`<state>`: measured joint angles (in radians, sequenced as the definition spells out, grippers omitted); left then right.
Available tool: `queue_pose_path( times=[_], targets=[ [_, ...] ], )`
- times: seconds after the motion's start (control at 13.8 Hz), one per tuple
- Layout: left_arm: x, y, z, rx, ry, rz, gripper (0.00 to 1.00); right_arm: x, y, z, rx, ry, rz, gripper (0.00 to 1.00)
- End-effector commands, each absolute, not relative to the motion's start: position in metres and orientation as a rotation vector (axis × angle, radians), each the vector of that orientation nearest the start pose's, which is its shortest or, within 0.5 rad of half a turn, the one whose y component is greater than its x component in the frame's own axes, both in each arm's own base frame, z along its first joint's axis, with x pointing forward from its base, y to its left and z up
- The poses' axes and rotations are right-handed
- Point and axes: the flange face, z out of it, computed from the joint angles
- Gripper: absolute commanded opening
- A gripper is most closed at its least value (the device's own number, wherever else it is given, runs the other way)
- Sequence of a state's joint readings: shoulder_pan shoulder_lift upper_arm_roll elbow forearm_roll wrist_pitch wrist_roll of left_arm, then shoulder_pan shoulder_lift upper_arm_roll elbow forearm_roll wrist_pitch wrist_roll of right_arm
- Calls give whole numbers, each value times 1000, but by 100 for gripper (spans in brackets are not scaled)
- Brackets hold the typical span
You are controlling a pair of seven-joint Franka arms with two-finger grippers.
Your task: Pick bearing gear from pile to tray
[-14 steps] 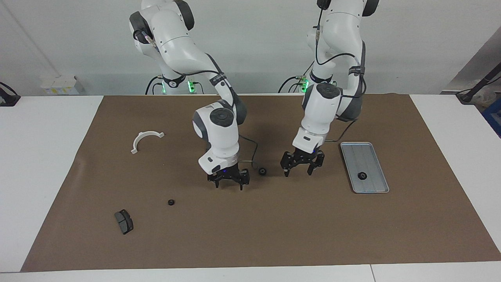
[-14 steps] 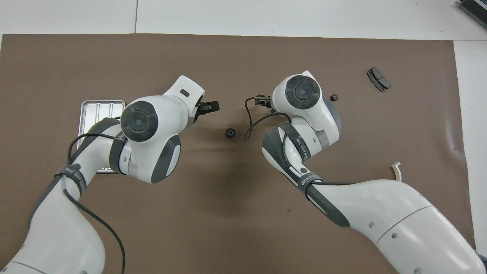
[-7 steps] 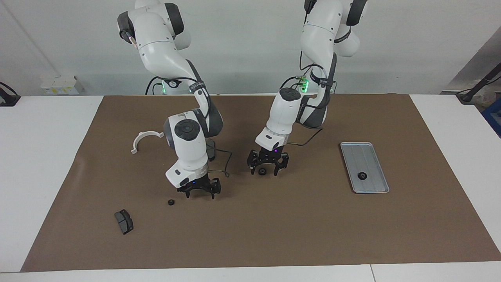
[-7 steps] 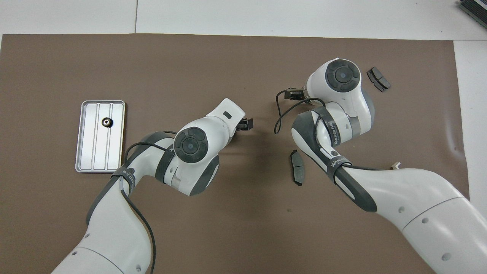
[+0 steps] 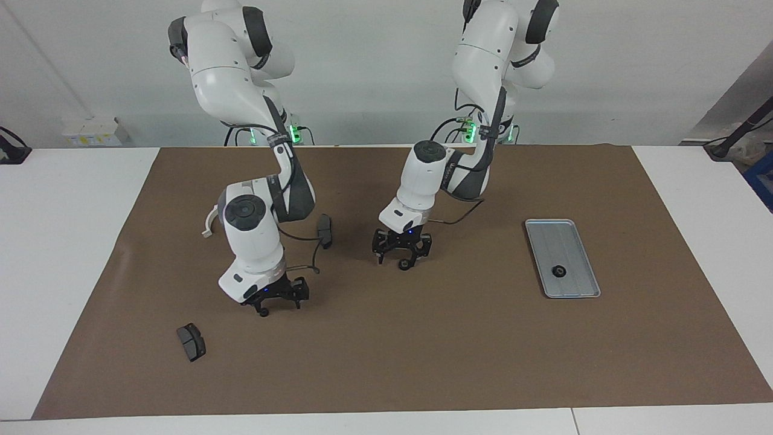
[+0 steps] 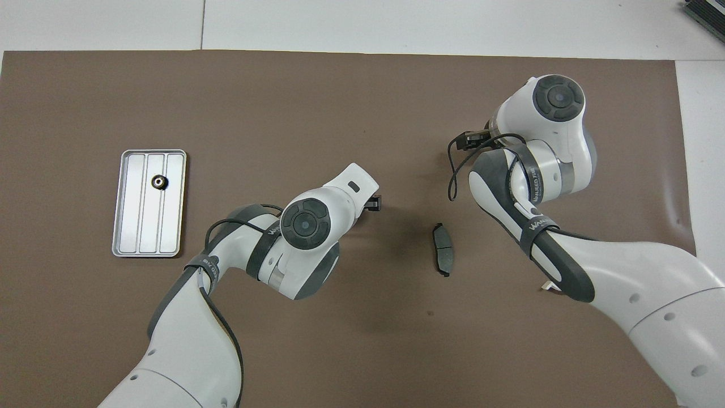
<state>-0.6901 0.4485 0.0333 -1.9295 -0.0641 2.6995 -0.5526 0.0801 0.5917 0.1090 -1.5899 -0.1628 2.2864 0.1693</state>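
The silver tray lies toward the left arm's end of the mat, with one black gear in it; tray and gear also show in the overhead view. My left gripper is open and low at mid-mat, its fingers on either side of a second black gear. My right gripper is open and low over a third small gear. In the overhead view both these gears are hidden by the arms.
One dark brake pad lies farther from the robots, toward the right arm's end. A second pad lies between the arms, seen too from overhead. The white half-ring bracket is partly hidden by the right arm.
Both grippers moved toward the right arm's end of the mat. The left one came down around the mid-mat gear. The right one arrived low over the smaller gear, uncovering the second brake pad.
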Motion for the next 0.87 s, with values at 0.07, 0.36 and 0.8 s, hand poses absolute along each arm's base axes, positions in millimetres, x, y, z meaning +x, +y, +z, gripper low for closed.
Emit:
queue_pose_path(
  times=[0.07, 0.36, 0.8],
  targets=[
    [507, -395, 282, -3279, 127, -314, 54, 700, 93, 301, -3159, -219, -184, 94],
    [507, -395, 283, -3278, 132, -310, 35, 699, 92, 298, -3159, -216, -177, 82],
    [519, -387, 290, -3272, 105, -297, 20, 697, 90, 288, -3144, -197, -205, 61]
  ],
)
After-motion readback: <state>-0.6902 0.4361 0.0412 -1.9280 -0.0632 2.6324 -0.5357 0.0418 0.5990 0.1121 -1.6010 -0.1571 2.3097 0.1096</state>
